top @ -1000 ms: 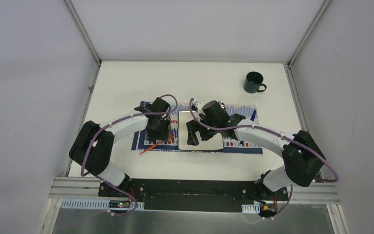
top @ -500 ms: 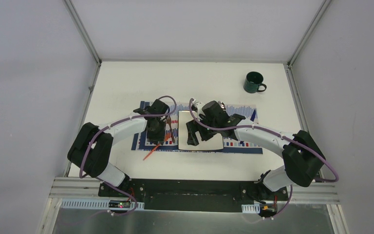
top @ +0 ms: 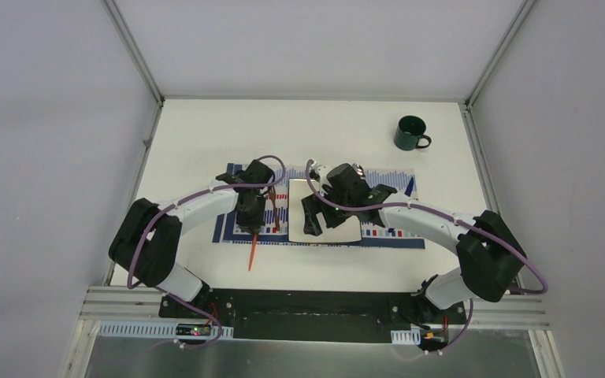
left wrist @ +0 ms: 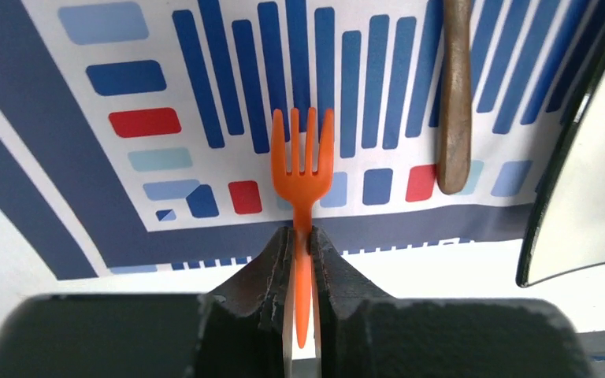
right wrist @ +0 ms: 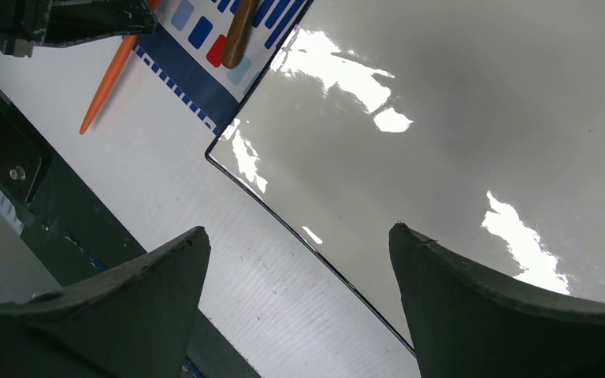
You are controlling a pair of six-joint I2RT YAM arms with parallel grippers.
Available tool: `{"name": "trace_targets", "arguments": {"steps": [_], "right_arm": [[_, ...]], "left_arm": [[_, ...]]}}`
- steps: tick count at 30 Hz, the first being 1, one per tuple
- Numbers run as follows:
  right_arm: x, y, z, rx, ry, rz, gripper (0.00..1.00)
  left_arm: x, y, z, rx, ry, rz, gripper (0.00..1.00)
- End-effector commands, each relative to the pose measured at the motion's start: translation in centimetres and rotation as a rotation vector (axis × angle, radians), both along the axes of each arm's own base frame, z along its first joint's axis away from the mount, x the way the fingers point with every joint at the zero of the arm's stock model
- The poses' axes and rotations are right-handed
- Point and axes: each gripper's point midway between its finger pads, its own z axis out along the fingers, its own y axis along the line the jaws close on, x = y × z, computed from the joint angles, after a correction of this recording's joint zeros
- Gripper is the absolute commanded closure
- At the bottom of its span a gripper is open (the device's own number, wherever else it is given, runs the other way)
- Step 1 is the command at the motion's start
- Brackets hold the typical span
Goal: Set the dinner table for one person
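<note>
Fork [left wrist: 302,169], slim orange, in left claw [left wrist: 302,234]

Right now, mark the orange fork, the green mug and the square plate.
orange fork [left wrist: 303,169], left wrist view, base of the tines.
green mug [top: 410,132], top external view, its body.
square plate [right wrist: 457,118], right wrist view, bare glossy face.

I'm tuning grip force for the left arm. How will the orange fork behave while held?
The orange fork looks thin and plastic, so probably light and slightly bendy. The left gripper pinches only its narrow handle, so it may pivot or slip if bumped. Being flat, it shouldn't roll.
</note>
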Motion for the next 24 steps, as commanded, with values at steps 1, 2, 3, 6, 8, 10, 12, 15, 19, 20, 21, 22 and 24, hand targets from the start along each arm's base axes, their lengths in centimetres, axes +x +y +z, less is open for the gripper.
{"name": "trace_targets", "arguments": {"steps": [1,2,3,6,8,10,12,15,19,20,21,22,24], "right_arm": [[0.3,0.2,0.9,0.02,-0.044,0.004,0.12],[0.3,0.2,0.9,0.022,-0.045,0.005,0.12],[0.2,0.3,1.0,0.026,-0.043,0.01,0.12],[0.2,0.2,1.3,0.03,-0.05,0.005,0.12],[0.2,0.2,1.4,0.033,-0.055,0.006,0.12],[0.3,0.1,1.6,0.034,-0.06,0.002,0.12],[0.3,0.2,1.7,0.037,-0.062,0.0,0.12],[0.5,0.1,2.1,0.041,-0.074,-0.009,0.12],[0.6,0.0,2.5,0.046,-0.088,-0.015,0.12],[0.7,-0.1,2.5,0.043,-0.092,-0.018,0.12],[0.7,-0.2,2.5,0.042,-0.095,-0.02,0.12],[0.7,-0.2,2.5,0.041,-0.095,-0.018,0.12],[0.9,-0.4,2.4,0.034,-0.101,-0.025,0.12]], "left_arm": [[2.0,0.6,3.5,0.043,-0.106,0.047,0.91],[2.4,0.7,3.9,0.056,-0.119,0.049,0.92],[2.9,0.9,4.2,0.069,-0.13,0.054,0.92],[4.4,1.2,4.8,0.091,-0.144,0.069,0.94],[5.4,0.9,5.1,0.096,-0.158,0.066,0.95],[6.9,0.7,5.4,0.105,-0.18,0.077,0.97],[8.3,0.4,5.2,0.108,-0.189,0.076,0.98],[9.6,0.4,4.4,0.11,-0.169,0.081,1.0],[10.8,0.5,3.4,0.122,-0.156,0.08,1.0],[11.1,0.5,3.1,0.127,-0.151,0.076,1.0],[11.2,0.5,2.9,0.13,-0.146,0.072,1.0],[11.4,0.6,2.6,0.135,-0.139,0.072,1.0],[11.8,0.6,2.1,0.137,-0.126,0.069,1.0]]}}
